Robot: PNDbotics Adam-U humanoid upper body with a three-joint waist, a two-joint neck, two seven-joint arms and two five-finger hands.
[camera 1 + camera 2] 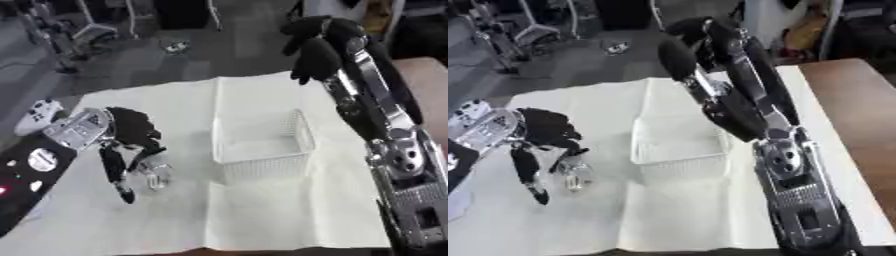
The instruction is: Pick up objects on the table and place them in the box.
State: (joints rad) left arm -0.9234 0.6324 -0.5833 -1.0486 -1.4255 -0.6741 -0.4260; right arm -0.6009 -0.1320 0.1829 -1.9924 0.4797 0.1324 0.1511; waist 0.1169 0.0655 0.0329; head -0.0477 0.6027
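Note:
A white mesh basket (262, 150) stands on the white cloth (289, 215) in the middle of the table. To its left a small shiny clear object (156, 174) lies on the cloth. My left hand (131, 131) hovers over that object with its fingers spread and pointing down. One long finger (114, 175) hangs above the cloth to the left of the object, and another ends just above it. My right hand (315, 52) is raised high, nearer to me than the basket, fingers hanging relaxed and holding nothing.
A white game controller (37, 116) lies at the table's left edge, behind my left forearm. Brown bare tabletop (850, 100) shows to the right of the cloth. My right forearm (394, 150) runs along the basket's right side. Chairs and stands fill the floor behind.

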